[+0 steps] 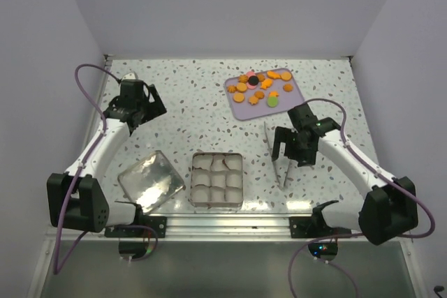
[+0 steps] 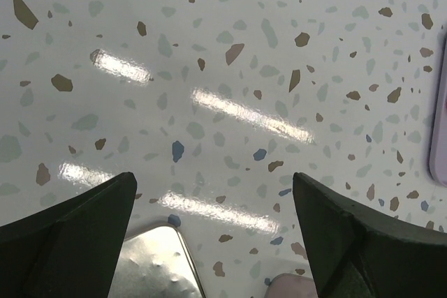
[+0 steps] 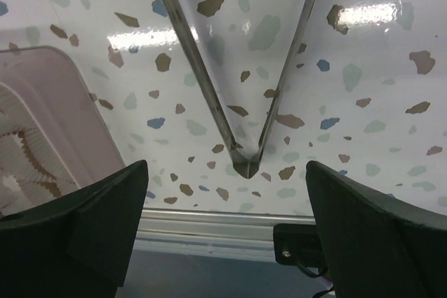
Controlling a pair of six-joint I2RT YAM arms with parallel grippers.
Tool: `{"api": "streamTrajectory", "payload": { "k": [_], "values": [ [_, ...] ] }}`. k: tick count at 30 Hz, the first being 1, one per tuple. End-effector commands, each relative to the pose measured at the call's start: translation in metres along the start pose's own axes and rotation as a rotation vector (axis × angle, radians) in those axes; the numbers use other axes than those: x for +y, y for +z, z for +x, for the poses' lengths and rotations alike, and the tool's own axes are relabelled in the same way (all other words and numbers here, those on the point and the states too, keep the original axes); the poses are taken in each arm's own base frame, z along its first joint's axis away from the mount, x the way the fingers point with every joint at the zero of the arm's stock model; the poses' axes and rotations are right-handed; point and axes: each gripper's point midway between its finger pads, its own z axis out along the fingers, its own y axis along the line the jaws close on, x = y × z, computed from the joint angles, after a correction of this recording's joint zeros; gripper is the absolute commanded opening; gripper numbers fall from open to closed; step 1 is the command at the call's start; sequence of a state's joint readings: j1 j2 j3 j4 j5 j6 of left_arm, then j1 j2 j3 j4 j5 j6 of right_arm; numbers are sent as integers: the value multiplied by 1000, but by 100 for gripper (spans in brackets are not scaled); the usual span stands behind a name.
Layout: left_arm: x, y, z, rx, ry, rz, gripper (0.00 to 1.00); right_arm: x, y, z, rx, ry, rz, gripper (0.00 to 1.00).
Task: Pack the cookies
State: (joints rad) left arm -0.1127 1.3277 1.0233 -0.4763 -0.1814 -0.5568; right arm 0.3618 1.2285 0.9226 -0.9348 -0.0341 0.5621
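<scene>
Top external view: we see the cookies (image 1: 260, 88) lying loose on a lavender tray (image 1: 241, 109) toward the far right corner of the tabletop (image 1: 181, 88). Most are orange rounds and shapes. A green one sits by the tray's near edge, and a dark one and a pink one are close to the middle of its far edge.

Nearer to us, at the middle of the near edge, stands a square tin (image 1: 193, 181) filled with white paper cups (image 1: 217, 180) in three rows of three. Just right of it lie metal tongs (image 1: 279, 162), hinge toward the near edge and arms spreading toward the tray. Left of the tin, a shiny tin lid (image 1: 150, 181) rests flat, turned at an angle.

We find the right gripper (image 1: 290, 150) poised above the tongs with its jaws spread wide and nothing between them. In the right wrist view the tongs (image 3: 244, 162) lie on the tabletop beyond the right gripper (image 3: 227, 167), untouched.

Over by the left edge, the left gripper (image 1: 143, 111) is likewise released and empty. Its wrist view shows the left gripper (image 2: 213, 179) above speckled tabletop, with a corner of the lid (image 2: 157, 259) at the bottom.
</scene>
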Motion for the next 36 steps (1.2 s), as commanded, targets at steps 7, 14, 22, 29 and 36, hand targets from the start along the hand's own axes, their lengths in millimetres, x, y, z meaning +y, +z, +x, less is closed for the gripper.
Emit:
{"api": "streamTrajectory", "payload": {
  "k": [7,14,22,29,36],
  "values": [
    [-8,-15,-12,-50,42,61,100,3,48,-27,-27,10,109,99],
    [-4,-17,-6,-39,46,55,100,2,73,-21,-5,8,129,99],
    [-7,-16,-3,-31,34,77,100,-9,97,-6,5,14,168,91],
    [-10,-16,0,-28,23,93,100,-19,96,-9,-25,0,214,47],
    [-19,-26,-14,-63,11,131,100,-5,52,-31,-100,-1,175,36]
  ]
}}
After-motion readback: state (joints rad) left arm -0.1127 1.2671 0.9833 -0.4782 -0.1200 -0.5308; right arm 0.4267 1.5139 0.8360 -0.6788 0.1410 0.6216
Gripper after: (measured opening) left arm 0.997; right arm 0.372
